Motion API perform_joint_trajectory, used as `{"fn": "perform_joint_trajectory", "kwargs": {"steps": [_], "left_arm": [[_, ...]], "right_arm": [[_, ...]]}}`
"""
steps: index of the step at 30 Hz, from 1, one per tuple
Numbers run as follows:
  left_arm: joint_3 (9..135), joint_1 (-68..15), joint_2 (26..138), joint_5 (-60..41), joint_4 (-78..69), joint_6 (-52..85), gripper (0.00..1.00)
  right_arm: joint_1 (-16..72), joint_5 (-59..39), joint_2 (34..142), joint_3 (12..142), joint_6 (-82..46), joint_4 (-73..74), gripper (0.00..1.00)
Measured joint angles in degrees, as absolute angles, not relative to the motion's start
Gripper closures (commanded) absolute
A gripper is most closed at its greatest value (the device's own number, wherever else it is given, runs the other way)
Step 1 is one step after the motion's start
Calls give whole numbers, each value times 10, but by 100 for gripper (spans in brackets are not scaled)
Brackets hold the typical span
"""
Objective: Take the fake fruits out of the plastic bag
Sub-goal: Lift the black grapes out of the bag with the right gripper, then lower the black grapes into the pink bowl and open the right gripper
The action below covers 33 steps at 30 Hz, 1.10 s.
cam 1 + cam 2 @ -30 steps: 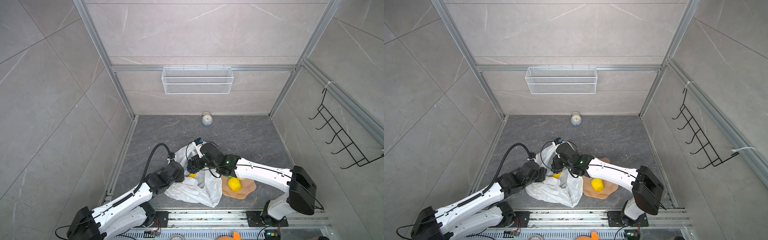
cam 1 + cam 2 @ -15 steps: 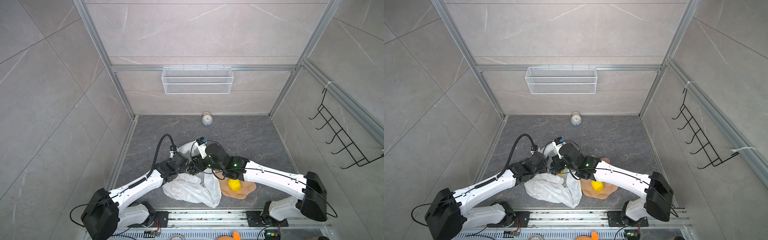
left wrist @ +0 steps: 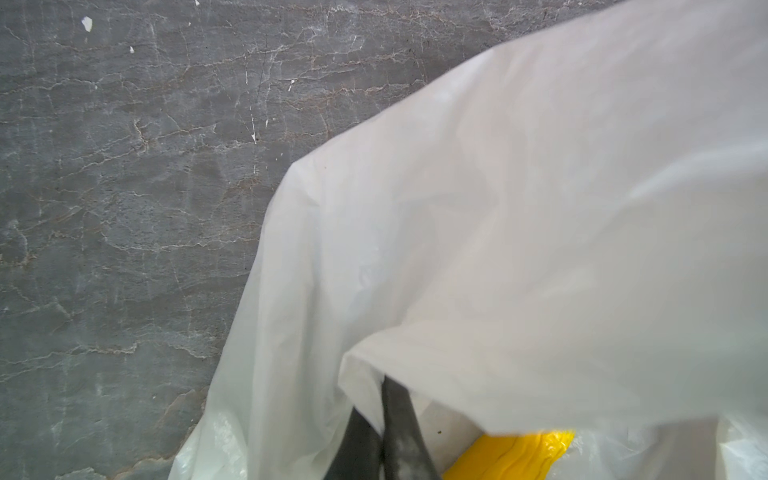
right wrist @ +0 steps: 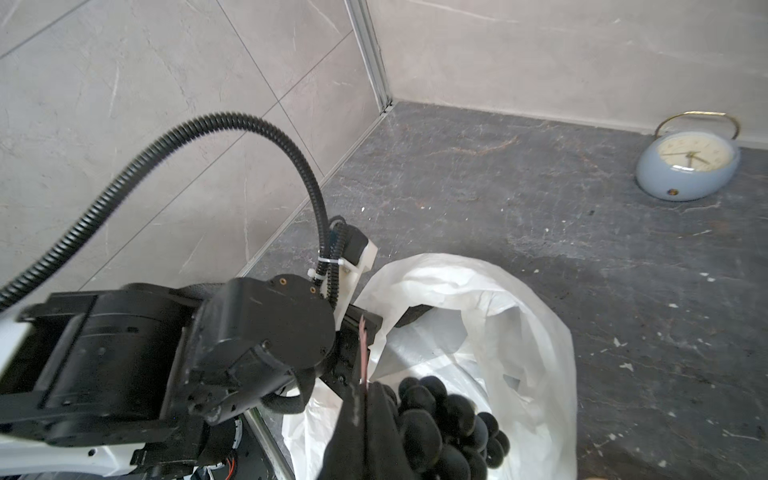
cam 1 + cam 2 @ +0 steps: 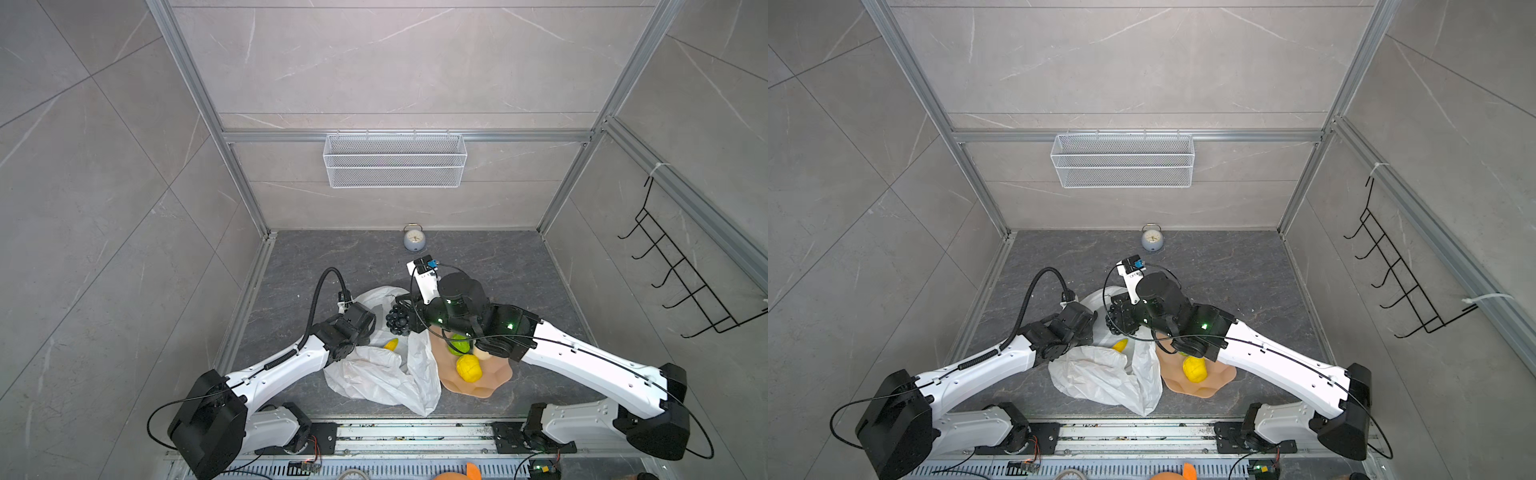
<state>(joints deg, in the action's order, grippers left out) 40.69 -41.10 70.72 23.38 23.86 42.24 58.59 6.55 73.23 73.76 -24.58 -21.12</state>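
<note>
The left claw (image 3: 384, 399) has just snapped shut on a fold of the white bag (image 5: 382, 374) at the bag's left rim, where a second ago it stood half open. A yellow banana (image 5: 390, 344) lies inside the bag's mouth. At the bag's right rim the dark grape bunch (image 5: 400, 319) now hangs clear, dangling by its stem from the right claw (image 4: 363, 399), which is clamped tight on it. Just right of the bag, the pink bowl (image 5: 490, 382) holds a green fruit (image 5: 458, 344) and a yellow fruit (image 5: 468, 368). To my eye the grapes are as good as out, and the banana is still to fetch.
</note>
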Motion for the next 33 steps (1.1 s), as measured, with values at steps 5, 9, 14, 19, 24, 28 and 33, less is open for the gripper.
{"fn": "perform_joint_trajectory", "kwargs": {"steps": [5, 9, 14, 19, 24, 28, 33], "left_arm": [[397, -405, 707, 234, 238, 422, 100], [389, -397, 704, 237, 239, 422, 100], [365, -385, 667, 254, 243, 429, 100], [342, -382, 600, 268, 249, 430, 100], [342, -382, 573, 280, 259, 430, 100], [342, -382, 562, 284, 270, 430, 100], [342, -382, 548, 284, 279, 430, 100]], "right_arm": [[578, 106, 685, 751, -246, -269, 100], [575, 142, 646, 772, -251, -331, 100], [575, 182, 586, 769, -267, -385, 100], [575, 182, 565, 728, -289, -424, 100], [609, 169, 570, 672, -329, -451, 100], [622, 169, 564, 630, -359, -457, 100], [621, 178, 559, 588, -382, -453, 100]]}}
